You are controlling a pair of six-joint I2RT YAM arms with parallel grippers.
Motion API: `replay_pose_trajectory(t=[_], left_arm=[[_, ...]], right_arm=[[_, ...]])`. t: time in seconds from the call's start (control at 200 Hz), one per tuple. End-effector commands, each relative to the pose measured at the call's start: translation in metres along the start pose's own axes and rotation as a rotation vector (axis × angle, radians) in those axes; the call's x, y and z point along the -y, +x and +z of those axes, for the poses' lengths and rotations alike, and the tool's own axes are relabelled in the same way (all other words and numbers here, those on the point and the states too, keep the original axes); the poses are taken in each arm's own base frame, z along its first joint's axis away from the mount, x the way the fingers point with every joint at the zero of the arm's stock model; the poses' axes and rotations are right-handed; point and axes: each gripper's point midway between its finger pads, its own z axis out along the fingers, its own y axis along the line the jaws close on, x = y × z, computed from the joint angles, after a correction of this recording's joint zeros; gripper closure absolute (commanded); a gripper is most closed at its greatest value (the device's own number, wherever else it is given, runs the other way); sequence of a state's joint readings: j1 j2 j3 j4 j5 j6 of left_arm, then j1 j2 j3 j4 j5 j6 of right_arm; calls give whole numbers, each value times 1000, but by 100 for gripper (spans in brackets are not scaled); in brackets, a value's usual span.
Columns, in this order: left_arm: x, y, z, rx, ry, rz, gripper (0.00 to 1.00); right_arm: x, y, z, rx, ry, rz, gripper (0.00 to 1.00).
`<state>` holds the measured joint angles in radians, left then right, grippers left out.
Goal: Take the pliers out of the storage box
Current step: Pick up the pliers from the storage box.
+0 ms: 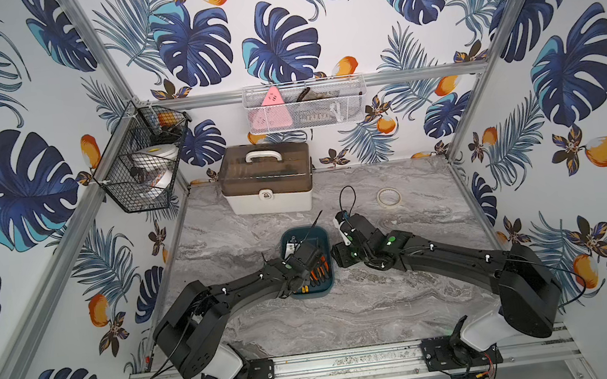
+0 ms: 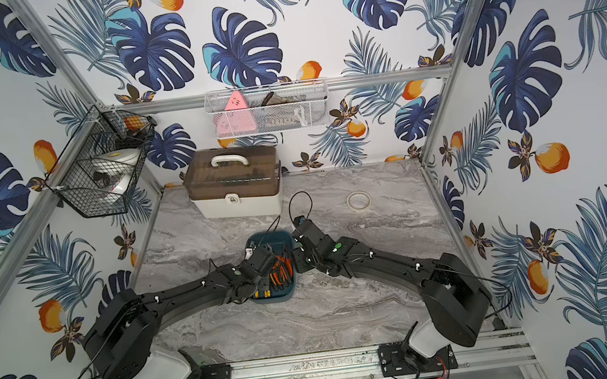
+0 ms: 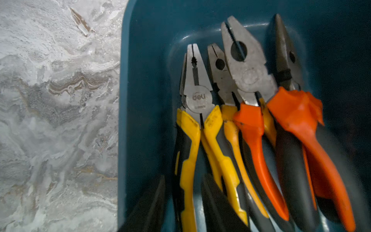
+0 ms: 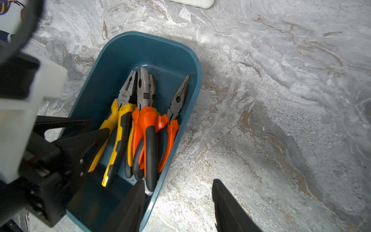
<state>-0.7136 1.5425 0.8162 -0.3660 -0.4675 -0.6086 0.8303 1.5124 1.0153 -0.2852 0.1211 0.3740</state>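
Left gripper (image 3: 183, 176) jaws straddle a yellow pliers (image 3: 197, 96) handle in the box (image 3: 144, 80), grip unclear; right gripper (image 4: 178, 180) jaws stand apart.

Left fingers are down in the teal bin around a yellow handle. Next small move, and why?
Probably squeeze the left gripper shut: its fingers flank one handle of the outermost yellow pliers in the storage box, but firm contact isn't visible.

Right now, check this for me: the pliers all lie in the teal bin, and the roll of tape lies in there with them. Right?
Not quite. The roll of tape lies on the table, well clear of the teal bin, as both top views show. The pliers do all lie in the bin.
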Motion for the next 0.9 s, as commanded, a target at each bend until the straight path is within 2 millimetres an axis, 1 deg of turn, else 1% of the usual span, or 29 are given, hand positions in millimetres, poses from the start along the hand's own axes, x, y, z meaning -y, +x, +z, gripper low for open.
replay_pose_trajectory(t=[0.0,0.125,0.25,0.375,0.41,0.435,0.555,0.62,0.645,0.731,0.796,0.851,0.896], left_arm=[[-2,6,7,-11,-18,-15,61],[-2,12,14,-32,-36,-20,62],[-3,14,17,-37,-47,-27,64],[-4,8,12,-21,-51,-37,79],[-4,5,9,-14,-48,-39,84],[-4,2,6,-6,-46,-40,87],[-4,-17,-10,31,-31,-49,95],[0,-32,-22,63,-2,-53,97],[3,-39,-27,78,12,-56,100],[13,-62,-44,132,74,-59,100],[22,-76,-52,171,122,-70,100],[29,-83,-53,198,156,-86,100],[34,-82,-49,216,189,-95,100]], right_arm=[[-1,-4,-2,20,-4,-5,43],[1,-3,-3,22,2,-9,43],[3,-3,-5,27,9,-11,44],[3,-4,-5,31,10,-13,44],[3,-4,-6,31,12,-12,44],[3,-4,-5,31,11,-12,44],[3,-4,-6,32,8,-12,44],[2,-7,-7,37,6,-8,45],[2,-7,-7,37,6,-5,45],[-1,-12,-8,40,-12,16,45],[-4,-16,-8,32,-50,59,45],[-4,-19,-6,21,-89,110,45],[0,-21,-2,2,-120,168,45]])
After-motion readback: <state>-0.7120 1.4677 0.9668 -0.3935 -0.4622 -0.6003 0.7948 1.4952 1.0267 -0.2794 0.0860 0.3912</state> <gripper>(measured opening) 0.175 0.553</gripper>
